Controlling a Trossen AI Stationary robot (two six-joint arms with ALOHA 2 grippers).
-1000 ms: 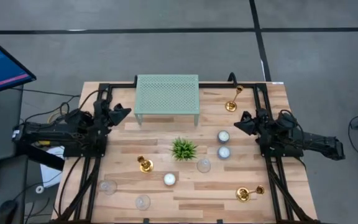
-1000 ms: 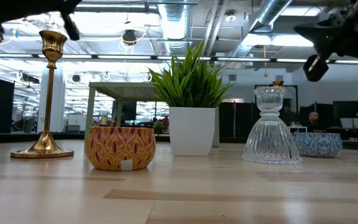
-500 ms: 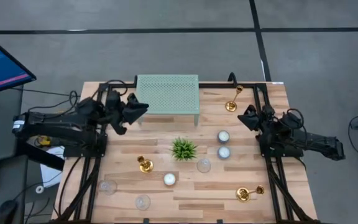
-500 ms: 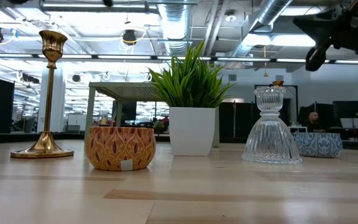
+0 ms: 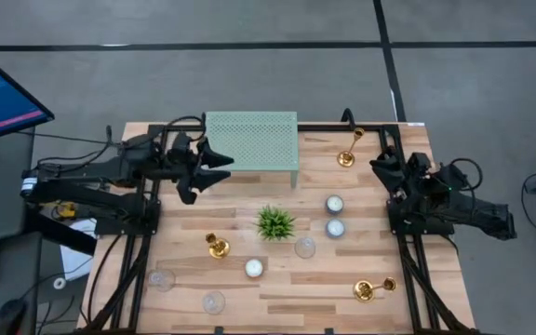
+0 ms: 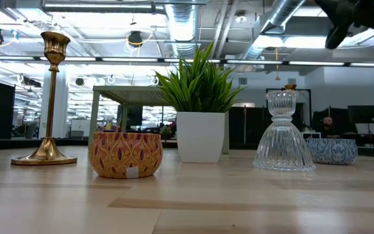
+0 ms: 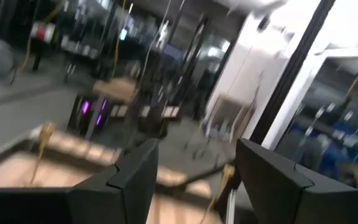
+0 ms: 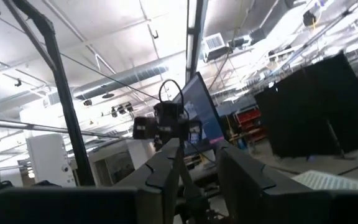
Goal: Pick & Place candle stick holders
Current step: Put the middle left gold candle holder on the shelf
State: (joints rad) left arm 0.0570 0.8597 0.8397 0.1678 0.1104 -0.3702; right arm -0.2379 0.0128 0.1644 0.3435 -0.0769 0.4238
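Three gold candle stick holders are on the table. One stands upright on its round base at the near left (image 5: 216, 246) (image 6: 49, 97). Another is at the far right (image 5: 348, 151), and a third is at the near right (image 5: 370, 289). My left gripper (image 5: 220, 166) (image 7: 197, 180) hovers open above the table's left half, beside the green shelf, with nothing between its fingers. My right gripper (image 5: 380, 166) (image 8: 197, 177) is raised near the right edge, close to the far-right holder. Its fingers are slightly apart and hold nothing.
A green perforated shelf (image 5: 250, 141) stands at the far middle. A small potted plant (image 5: 274, 223) (image 6: 200, 133) is at the centre. White tealights (image 5: 334, 204) (image 5: 253, 268) and clear glass cups (image 5: 304, 247) (image 5: 162, 278) are scattered around it. A patterned jar (image 6: 125, 155) sits near the front.
My left gripper has swung out from the left edge toward the table's right, reaching the green shelf's corner, and has opened. My right gripper has risen and shifted toward the far edge, leaving most of the low view.
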